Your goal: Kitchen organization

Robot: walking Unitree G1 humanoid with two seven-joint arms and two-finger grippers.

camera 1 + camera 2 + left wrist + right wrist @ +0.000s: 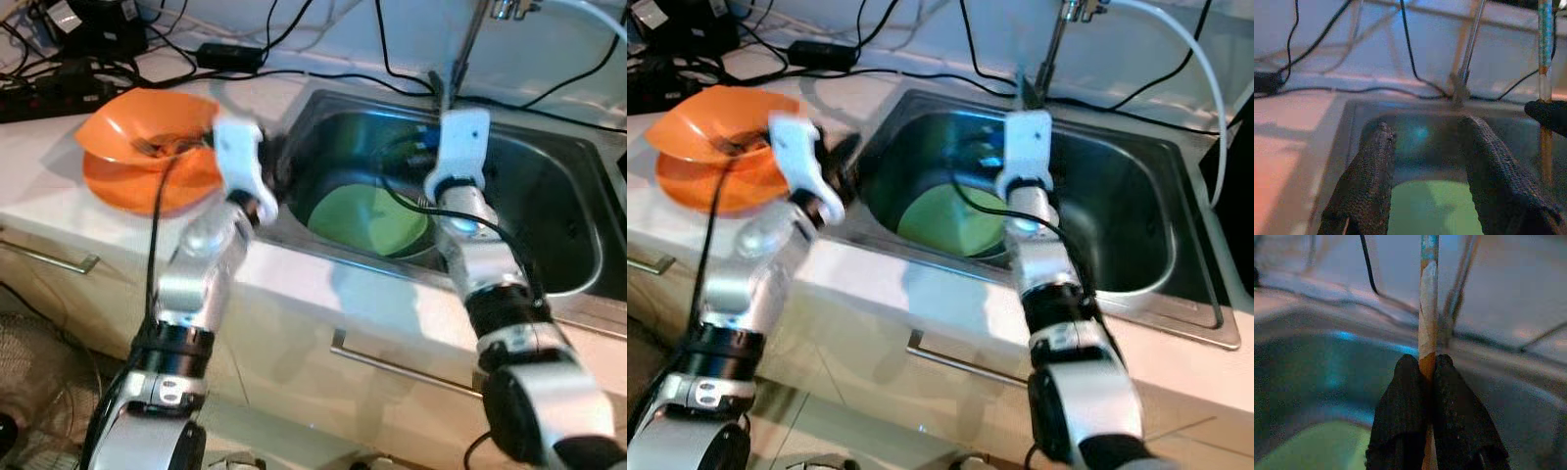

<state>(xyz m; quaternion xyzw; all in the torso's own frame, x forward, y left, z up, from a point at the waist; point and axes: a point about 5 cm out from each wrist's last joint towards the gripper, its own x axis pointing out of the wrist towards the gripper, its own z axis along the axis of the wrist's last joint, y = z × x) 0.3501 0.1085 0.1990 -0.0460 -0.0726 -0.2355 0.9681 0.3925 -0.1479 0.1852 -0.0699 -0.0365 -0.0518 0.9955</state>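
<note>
A steel sink [578,284] is set in the white counter, and a green plate [367,220] lies at its bottom. My right gripper [1424,369] hangs over the sink's middle near the faucet, shut on a thin wooden stick [1428,308] with a bluish upper end; the stick stands upright. My left gripper [1427,147] hovers at the sink's left rim, open with nothing between its fingers, and the green plate [1435,205] lies beyond them. An orange bowl stacked on an orange plate sits on the counter left of the sink, with a small utensil inside the bowl.
The faucet [468,44] rises behind the sink. Black cables and a power strip [59,88] clutter the counter's back left. Drawer handles [402,362] run along the cabinet front below.
</note>
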